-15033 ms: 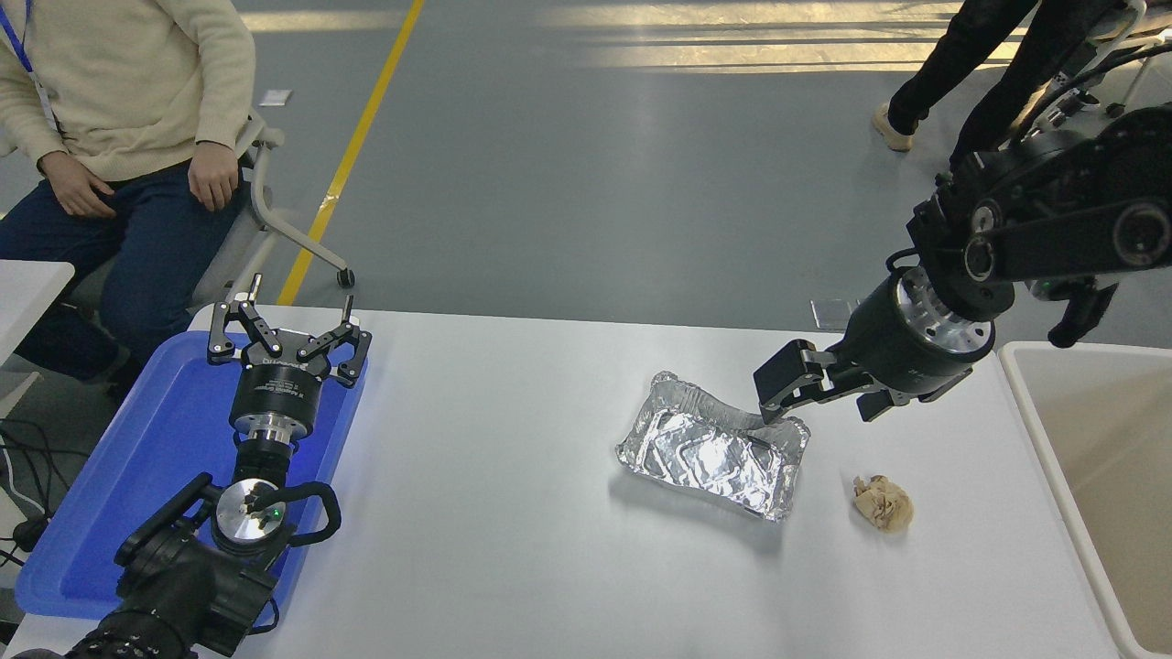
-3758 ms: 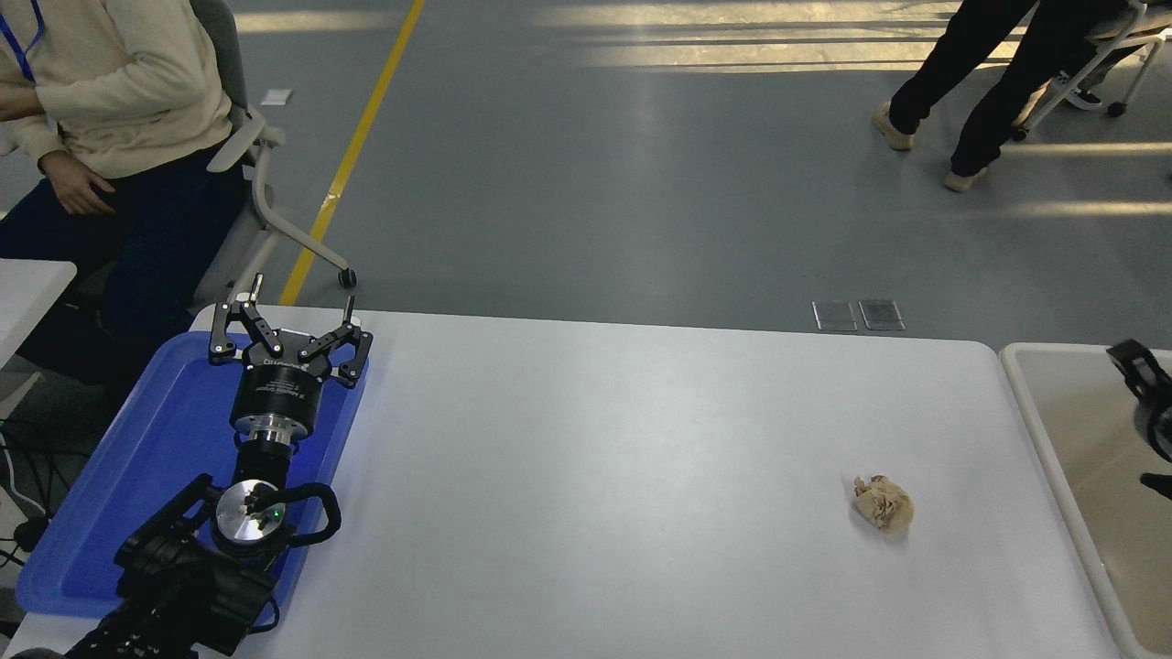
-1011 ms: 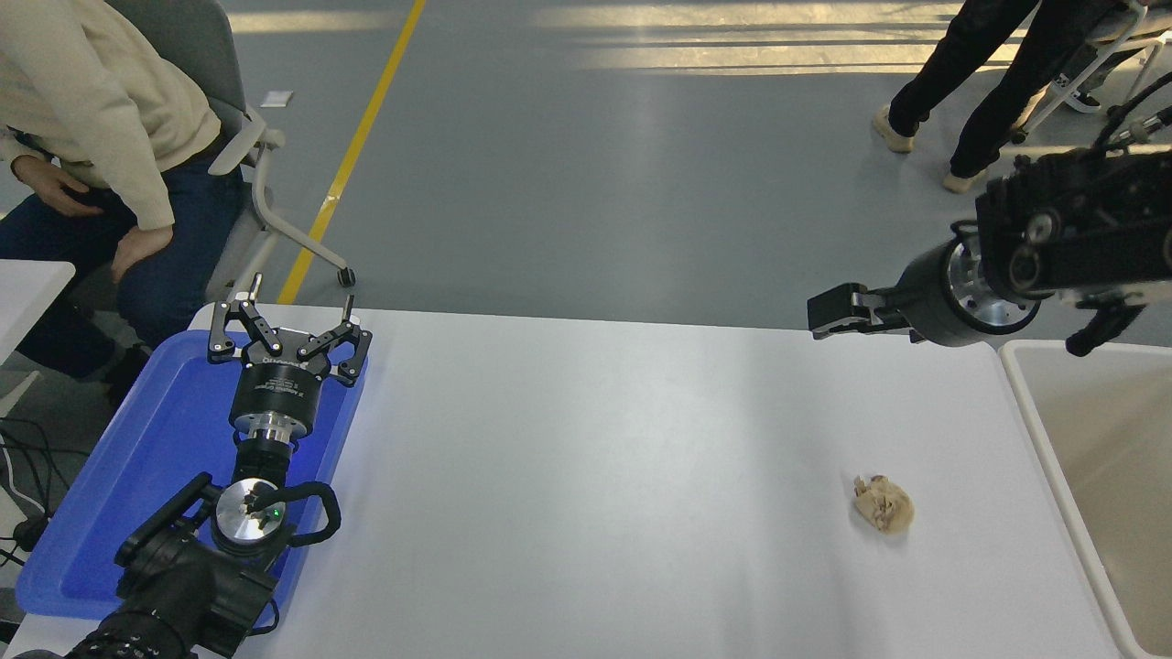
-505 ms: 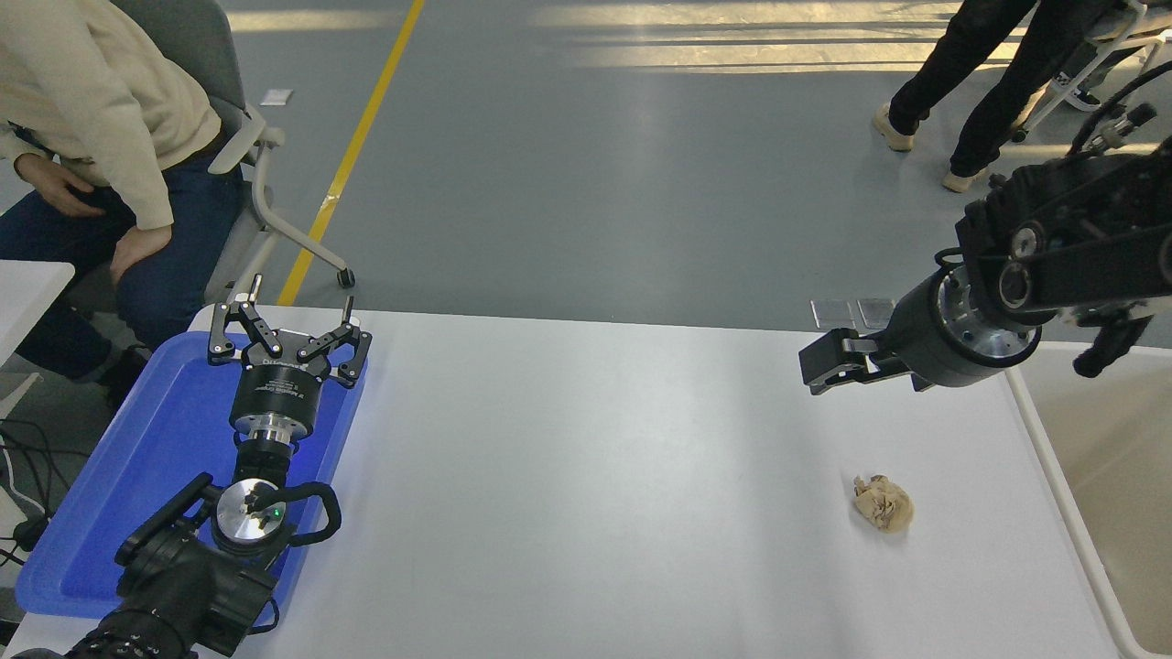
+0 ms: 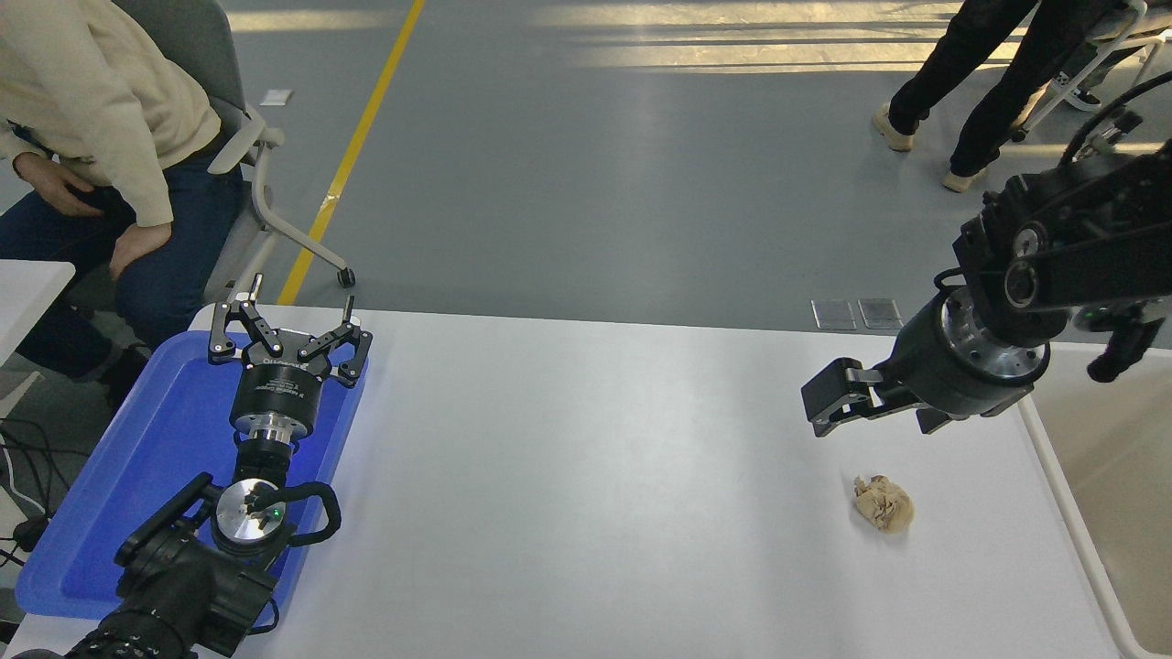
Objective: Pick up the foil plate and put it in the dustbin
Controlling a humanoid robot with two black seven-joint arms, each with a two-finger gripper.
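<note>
Bench (image 5: 595,476), white, long, seen from the robot's side.

Item one: right pincer (image 5: 821,409), black, hanging over the far right part of the bench, up and left of a paper ball. It carries nothing. Its fingers stand apart.

Item two: left pincer (image 5: 287,331), parked over a blue tray (image 5: 110,513) at the bench's left end, fingers spread wide, nothing between them.

Item three: paper ball (image 5: 884,502), small, crumpled, tan, lying alone on the right part of the bench, near the right pincer but not touching it.

Item four: dustbin (image 5: 1067,494), cream-beige, standing against the bench's right end; only its near rim and part of an inner wall show.

Item five: foil plate, not to be seen anywhere. It is not on the bench and not in either pincer. The visible strip of the dustbin's inside shows no foil, the rest lying outside the picture.

Progress, as a judgement: with the foil plate off the bench and the right pincer empty, the placing looks done, the plate most likely lying in the unseen part of the dustbin. Nothing of the task appears left.

Also present: a seated person (image 5: 82,119) at the far left; another person's legs (image 5: 989,82) at the far right.
</note>
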